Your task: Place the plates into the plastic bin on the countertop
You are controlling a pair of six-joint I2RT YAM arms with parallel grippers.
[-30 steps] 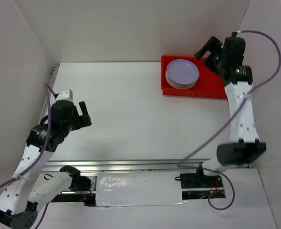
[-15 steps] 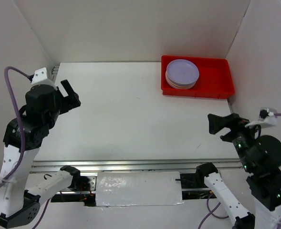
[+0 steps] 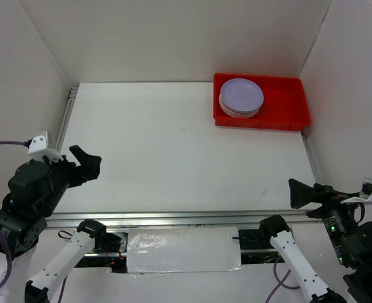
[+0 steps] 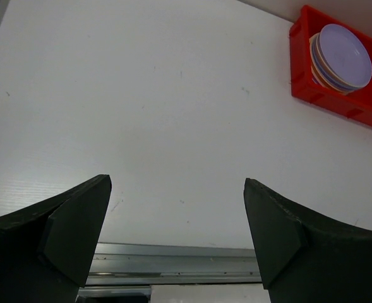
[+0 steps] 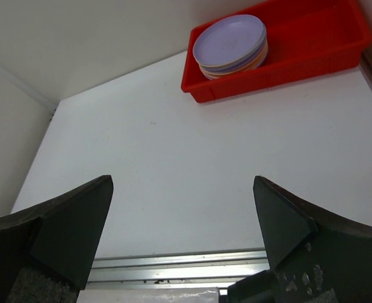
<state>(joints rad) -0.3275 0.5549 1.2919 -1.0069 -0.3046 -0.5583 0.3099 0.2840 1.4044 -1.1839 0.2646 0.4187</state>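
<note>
One plate stack, count unclear, sat in one red bin, far-right corner; left gripper and right gripper both gaped empty.

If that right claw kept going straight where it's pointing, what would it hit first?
Probably the white back wall: the open right gripper points almost level, high over the countertop. The shallow red plastic bin holding the stacked pastel plates sits lower down, right of that line. Depth is hard to judge.
</note>
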